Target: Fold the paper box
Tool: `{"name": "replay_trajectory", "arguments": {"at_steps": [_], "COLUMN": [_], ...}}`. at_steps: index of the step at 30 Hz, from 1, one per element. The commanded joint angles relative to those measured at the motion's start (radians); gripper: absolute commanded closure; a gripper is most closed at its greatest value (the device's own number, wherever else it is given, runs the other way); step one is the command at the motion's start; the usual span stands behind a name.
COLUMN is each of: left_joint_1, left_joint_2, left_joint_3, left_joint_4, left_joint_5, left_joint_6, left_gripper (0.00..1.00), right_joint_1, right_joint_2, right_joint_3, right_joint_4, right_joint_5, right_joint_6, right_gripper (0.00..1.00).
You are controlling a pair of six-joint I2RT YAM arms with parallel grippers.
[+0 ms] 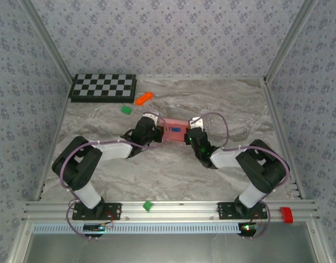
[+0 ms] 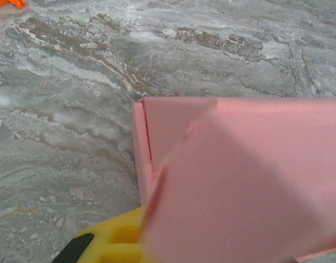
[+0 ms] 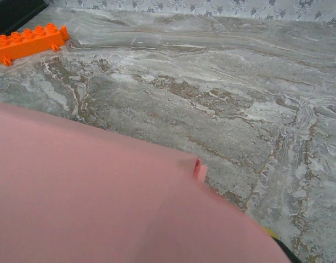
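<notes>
1. Paper box [image 1: 169, 127]: pink card, mid-table [image 1: 173, 170], sitting between the two grippers. Part-folded; a small dark blue mark shows on top, can't make out what it is.
2. Left gripper [image 1: 157, 127]: at the box's left end, touching it. Left wrist cam has one yellow finger [image 2: 115, 241] at the bottom edge, hard against a raised pink flap [image 2: 250, 186]. The flap hides the other finger. Jaws look narrow and pinched on the card.
3. Same cam: beyond the flap there's a folded corner of the box, its low wall standing on the table.
4. Right gripper [image 1: 193, 127]: at the box's right end, touching it. On the right wrist cam the pink card [image 3: 102, 203] covers the fingers, bar a sliver of yellow bottom right. Can't tell the jaw state.
5. Small notch/tab in the card edge, right wrist cam [image 3: 199, 169].
6. Orange block [image 1: 143, 98] lies behind the box, apart from it. One green block [image 1: 126, 109] is just left of that.
7. Checkerboard [image 1: 103, 86] at the far-left corner.
8. Second green block [image 1: 148, 206] on the near rail between the arm bases.
</notes>
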Motion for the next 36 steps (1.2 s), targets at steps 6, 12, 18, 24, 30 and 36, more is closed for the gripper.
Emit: {"name": "replay_trajectory", "arguments": {"at_steps": [6,12,18,24,30,36], "left_joint_1": [-0.009,-0.01,-0.011,-0.013,-0.014,-0.021], "left_joint_2": [-0.035,-0.04,-0.048,-0.074,-0.105,-0.144], "left_joint_3": [-0.001,-0.007,-0.014,-0.03,-0.057,-0.097], "left_joint_4": [0.017,0.019,0.021,0.024,0.023,0.022], "left_joint_5": [-0.013,-0.014,-0.019,-0.026,-0.034,-0.037], "left_joint_6": [-0.015,-0.015,-0.01,-0.002,0.01,0.016], "left_gripper": [0.86,0.86,0.8,0.72,0.66,0.6], "right_joint_1": [0.01,0.012,0.012,0.012,0.012,0.012], "right_joint_2": [-0.03,-0.041,-0.057,-0.096,-0.138,-0.185], "right_joint_3": [-0.029,-0.038,-0.04,-0.049,-0.053,-0.082], "right_joint_4": [-0.032,-0.041,-0.068,-0.109,-0.164,-0.199], "right_joint_5": [0.006,0.009,0.006,-0.012,-0.047,-0.068], "right_joint_6": [0.032,0.033,0.042,0.061,0.073,0.077], "right_gripper": [0.8,0.78,0.72,0.61,0.54,0.51]}}
